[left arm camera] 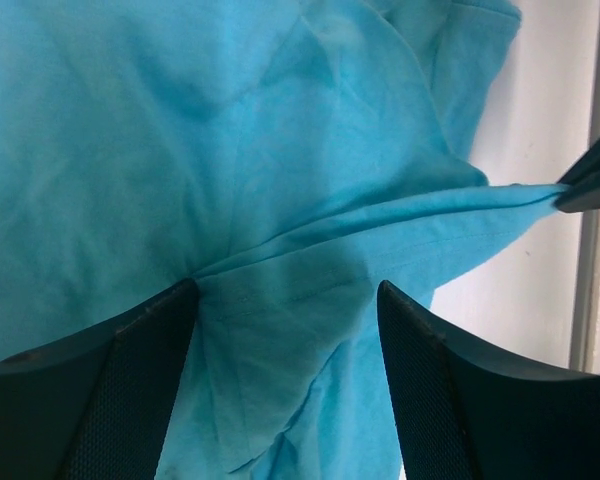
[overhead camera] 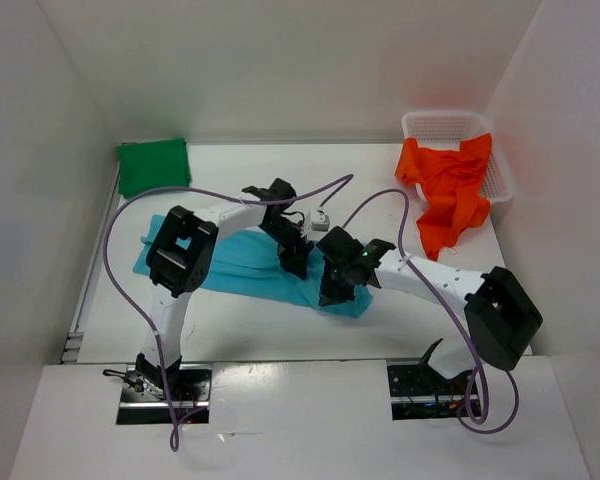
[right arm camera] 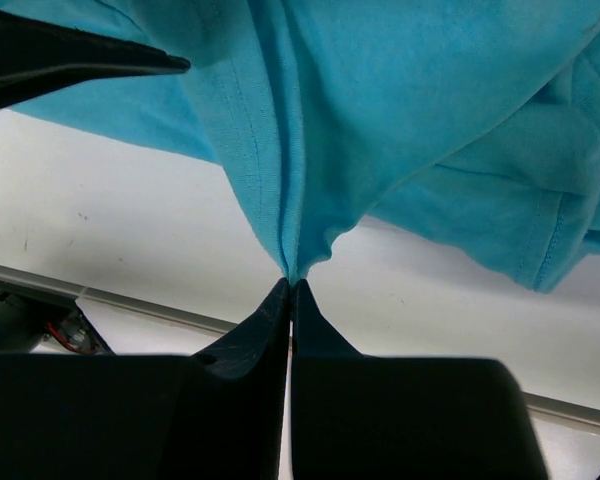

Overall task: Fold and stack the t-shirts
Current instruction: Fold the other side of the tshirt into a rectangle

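The turquoise t-shirt (overhead camera: 235, 272) lies partly folded mid-table. My right gripper (overhead camera: 332, 294) is shut on a pinched edge of it at its right end, and the cloth rises in a taut ridge from the closed tips (right arm camera: 293, 283). Just left of it, my left gripper (overhead camera: 296, 262) stands open over the same shirt. Its two fingers (left arm camera: 130, 380) are spread wide, with turquoise cloth (left arm camera: 280, 200) lying loose between them. The dark green t-shirt (overhead camera: 152, 166) sits folded at the back left. The orange-red t-shirt (overhead camera: 450, 188) hangs crumpled over the basket's front.
A white mesh basket (overhead camera: 442, 124) stands at the back right by the wall. White walls close in the table on the left, back and right. Purple cables loop above both arms. The right gripper's tip (left arm camera: 592, 185) shows at the left wrist view's right edge.
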`<control>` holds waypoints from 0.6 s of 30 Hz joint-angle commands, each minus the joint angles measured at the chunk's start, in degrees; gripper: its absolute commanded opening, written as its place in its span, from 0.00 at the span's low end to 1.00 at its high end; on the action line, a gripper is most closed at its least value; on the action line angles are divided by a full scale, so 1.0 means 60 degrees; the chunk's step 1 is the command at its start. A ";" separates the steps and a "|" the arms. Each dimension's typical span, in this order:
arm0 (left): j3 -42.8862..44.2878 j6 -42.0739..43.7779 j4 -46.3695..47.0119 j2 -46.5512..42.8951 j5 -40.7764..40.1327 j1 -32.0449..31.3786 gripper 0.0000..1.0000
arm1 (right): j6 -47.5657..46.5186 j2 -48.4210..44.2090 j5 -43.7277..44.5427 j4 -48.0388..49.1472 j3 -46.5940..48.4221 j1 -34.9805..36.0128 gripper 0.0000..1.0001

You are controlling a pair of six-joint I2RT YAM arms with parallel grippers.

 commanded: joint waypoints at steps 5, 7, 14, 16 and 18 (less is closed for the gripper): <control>0.0591 -0.0214 0.0119 -0.0537 0.0306 0.0184 0.81 | 0.0182 -0.0276 -0.0104 0.0164 -0.0216 -0.0024 0.00; 0.0591 -0.0214 0.0119 -0.0537 0.0307 0.0184 0.81 | 0.0182 -0.0276 -0.0104 0.0165 -0.0304 -0.0024 0.00; 0.0679 0.0357 -0.0657 -0.0054 0.0190 -0.0080 0.81 | 0.0182 -0.0276 -0.0104 0.0165 -0.0201 -0.0024 0.00; 0.0679 0.0357 -0.0657 0.0033 -0.0058 -0.0080 0.81 | 0.0182 -0.0276 -0.0104 0.0165 -0.0201 -0.0024 0.00; 0.0679 0.0357 -0.0657 0.0034 -0.0175 -0.0080 0.81 | 0.0182 -0.0276 -0.0104 0.0165 -0.0201 -0.0024 0.00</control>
